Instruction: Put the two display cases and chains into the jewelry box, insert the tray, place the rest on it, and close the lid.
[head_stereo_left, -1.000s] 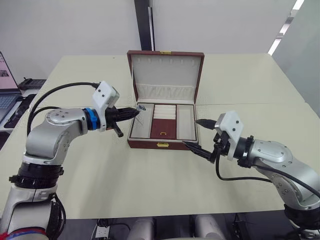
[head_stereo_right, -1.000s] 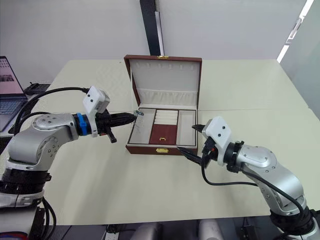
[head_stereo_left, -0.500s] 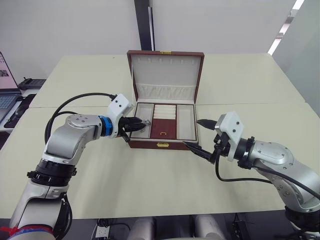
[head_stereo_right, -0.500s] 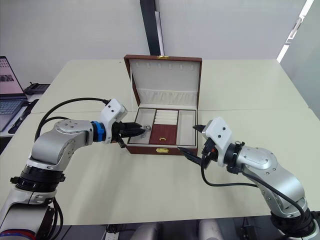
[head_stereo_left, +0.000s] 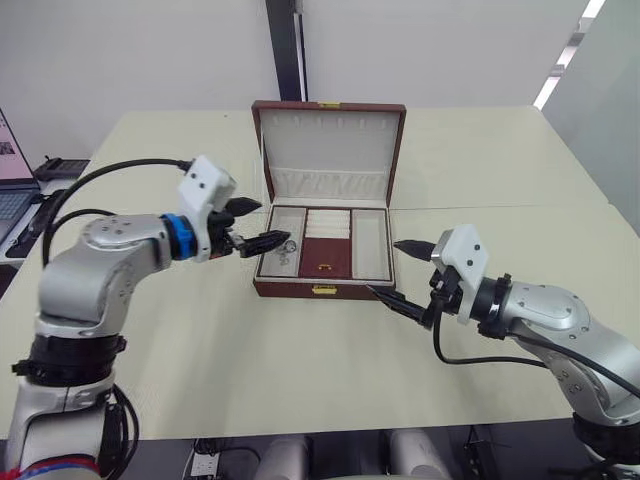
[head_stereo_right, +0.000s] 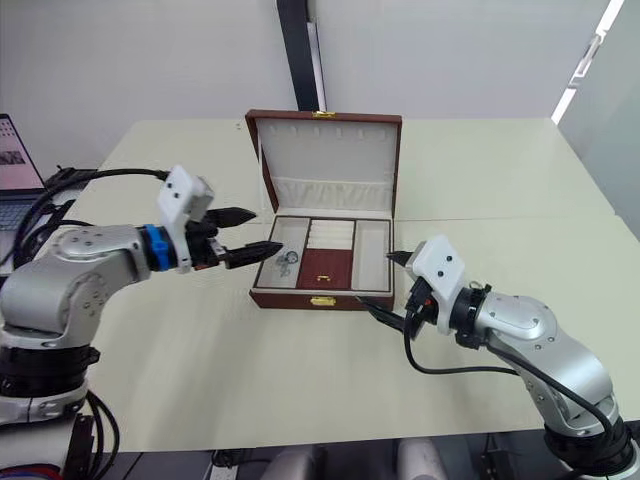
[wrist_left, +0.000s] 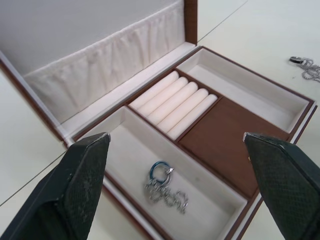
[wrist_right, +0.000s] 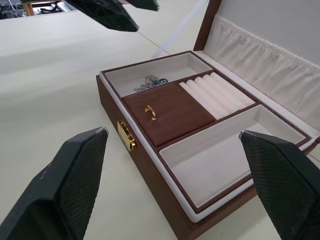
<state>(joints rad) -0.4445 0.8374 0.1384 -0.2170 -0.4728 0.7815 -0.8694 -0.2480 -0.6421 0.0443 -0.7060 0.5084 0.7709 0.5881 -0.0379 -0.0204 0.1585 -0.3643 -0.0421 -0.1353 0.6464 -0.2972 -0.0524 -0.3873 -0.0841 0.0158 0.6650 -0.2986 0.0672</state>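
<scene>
Left wrist view: chain (wrist_left: 165, 189) with a blue ring lies in the tray's (wrist_left: 235, 197) side compartment, just ahead of and below the left claw (head_stereo_left: 260, 226), between its spread fingers and touching neither. Tray is seated in the jewelry box (head_stereo_left: 325, 288), lid (head_stereo_left: 330, 140) upright behind. Another chain (wrist_left: 306, 67) sits on the table (head_stereo_left: 300, 370) past the box's right side, beyond the left claw's reach line. Right claw (head_stereo_left: 398, 268) hangs just off the box's front corner, fingers apart, empty. Step looks like loading the leftovers onto the tray. Next move probably calls for grabbing that stray chain, then swinging the lid down.
</scene>
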